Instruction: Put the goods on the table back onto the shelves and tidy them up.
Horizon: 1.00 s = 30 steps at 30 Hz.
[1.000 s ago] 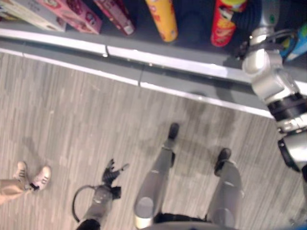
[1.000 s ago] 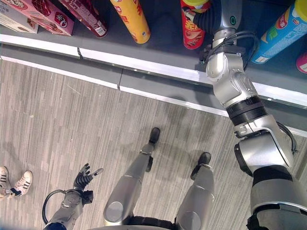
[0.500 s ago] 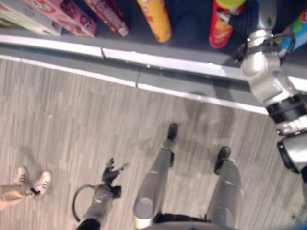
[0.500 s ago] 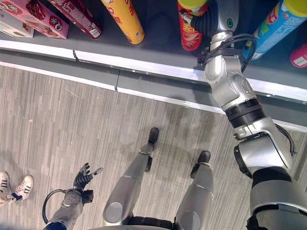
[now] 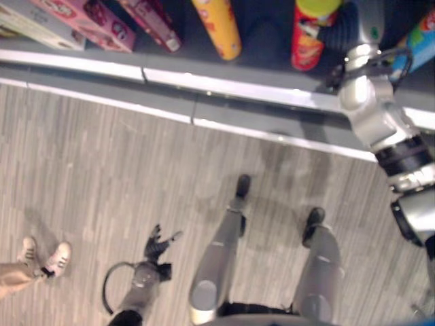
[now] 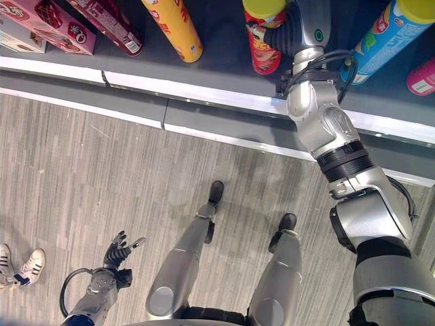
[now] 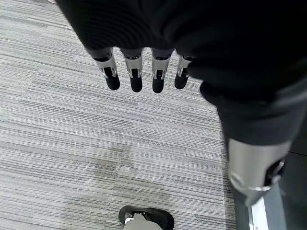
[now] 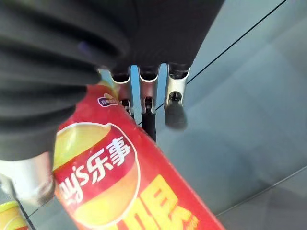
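Note:
A red chip can (image 6: 261,49) with a yellow-green lid stands upright on the dark shelf (image 6: 217,64). My right hand (image 6: 284,35) reaches in from the right and is shut on it. In the right wrist view its fingers (image 8: 148,100) curl round the far side of the red can (image 8: 110,167). Whether the can's base rests on the shelf is hidden. My left hand (image 6: 119,252) hangs low by the floor, and its fingers (image 7: 135,76) are straight and hold nothing.
On the same shelf stand a yellow can (image 6: 172,28) to the left, a blue can (image 6: 380,37) and a pink can (image 6: 421,76) to the right. Pink boxes (image 6: 51,24) lie at the far left. A person's white shoes (image 5: 45,254) stand on the wooden floor at lower left.
The view has shifted slightly. My right hand has edged a little toward the front of the shelf with the red can. The left hand has not moved.

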Motion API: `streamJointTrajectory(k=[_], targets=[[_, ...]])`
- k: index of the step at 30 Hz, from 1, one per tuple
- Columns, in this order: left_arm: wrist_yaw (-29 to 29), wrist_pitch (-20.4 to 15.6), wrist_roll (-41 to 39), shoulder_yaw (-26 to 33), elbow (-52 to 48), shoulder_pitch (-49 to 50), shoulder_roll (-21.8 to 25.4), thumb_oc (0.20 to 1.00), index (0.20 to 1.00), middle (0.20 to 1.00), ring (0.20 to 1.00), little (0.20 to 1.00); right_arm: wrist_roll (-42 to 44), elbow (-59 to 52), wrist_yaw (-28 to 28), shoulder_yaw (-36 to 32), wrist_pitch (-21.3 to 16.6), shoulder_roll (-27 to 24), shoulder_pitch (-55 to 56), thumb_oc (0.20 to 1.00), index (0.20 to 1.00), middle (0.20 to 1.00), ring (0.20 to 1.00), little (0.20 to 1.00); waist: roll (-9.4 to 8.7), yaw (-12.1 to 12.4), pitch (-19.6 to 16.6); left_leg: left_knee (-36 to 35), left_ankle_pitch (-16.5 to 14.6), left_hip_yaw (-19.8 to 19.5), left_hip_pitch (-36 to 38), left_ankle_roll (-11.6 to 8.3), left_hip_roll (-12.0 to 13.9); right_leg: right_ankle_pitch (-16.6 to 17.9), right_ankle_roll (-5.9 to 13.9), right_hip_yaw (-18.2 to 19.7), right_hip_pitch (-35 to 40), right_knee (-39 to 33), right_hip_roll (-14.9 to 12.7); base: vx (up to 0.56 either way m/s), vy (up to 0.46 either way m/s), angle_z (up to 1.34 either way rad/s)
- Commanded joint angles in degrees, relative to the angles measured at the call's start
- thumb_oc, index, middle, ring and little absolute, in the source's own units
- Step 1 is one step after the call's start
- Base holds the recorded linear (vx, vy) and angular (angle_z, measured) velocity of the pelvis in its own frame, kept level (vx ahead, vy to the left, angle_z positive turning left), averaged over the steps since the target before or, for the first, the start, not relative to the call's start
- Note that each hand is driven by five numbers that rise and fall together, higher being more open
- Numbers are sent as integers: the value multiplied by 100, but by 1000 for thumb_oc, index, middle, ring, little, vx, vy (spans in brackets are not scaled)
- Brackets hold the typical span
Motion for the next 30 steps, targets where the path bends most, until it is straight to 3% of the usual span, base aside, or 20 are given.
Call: streamJointTrajectory(k=[1,13,21,24,25,28,29,30], targets=[[132,-46,-145,43,135,-82,153,1000,1000,1000,1000,1000,-3,-18,-56,40,-127,-4,-76,1000,1000,1000,1000,1000,-103,131,-109,824,-1413,350,141,-63,402,85,-169,419,154,-518,47,0,0,0],[173,8,-75,78,164,-218,137,1000,1000,1000,1000,1000,21,-905,-169,-301,-250,11,313,1000,1000,1000,1000,1000,-224,59,-109,381,-1284,365,712,-138,534,219,-95,304,669,-976,161,1,0,0],[208,176,113,288,309,-269,76,1000,1000,1000,1000,1000,-104,-2495,-329,-1239,-479,116,1710,1000,1000,1000,1000,1000,-408,-111,-152,-85,-1128,380,1423,-213,737,367,-44,249,1341,-1514,334,12,-6,-7],[162,272,278,393,460,-202,2,1000,1000,1000,1000,1000,258,-3000,-112,-1509,-752,233,2506,1000,1000,1000,1000,1000,-509,-195,-354,-240,-1075,406,1606,-250,837,412,-24,233,1502,-1695,412,44,-40,-10],[101,321,371,423,575,-121,-48,1000,1000,1000,1000,1000,861,-3279,215,-1677,-975,447,3099,1000,1000,1000,1000,1000,-587,-249,-488,-332,-1080,457,1771,-271,922,414,-24,235,1651,-1833,495,43,-41,-12],[46,356,416,553,685,9,-90,1000,1000,1000,1000,1000,1489,-3427,619,-1761,-1176,566,3611,1000,1000,1000,1000,1000,-692,-330,-603,-447,-981,457,1852,-277,973,518,-19,271,1698,-2008,584,12,6,-12],[-25,372,495,706,787,76,-99,1000,1000,1000,1000,1000,2240,-3470,1120,-1789,-1382,654,4091,1000,1000,1000,1000,1000,-847,-420,-713,-440,-1076,504,1976,-278,1016,582,-14,459,1753,-2155,743,6,28,-26],[-26,371,495,704,787,76,-97,1000,1000,1000,1000,1000,2243,-3475,1124,-1795,-1380,654,4096,1000,1000,1000,1000,1000,-851,-418,-727,-457,-1052,506,1964,-274,1011,606,-12,461,1741,-2175,739,34,92,-43]])
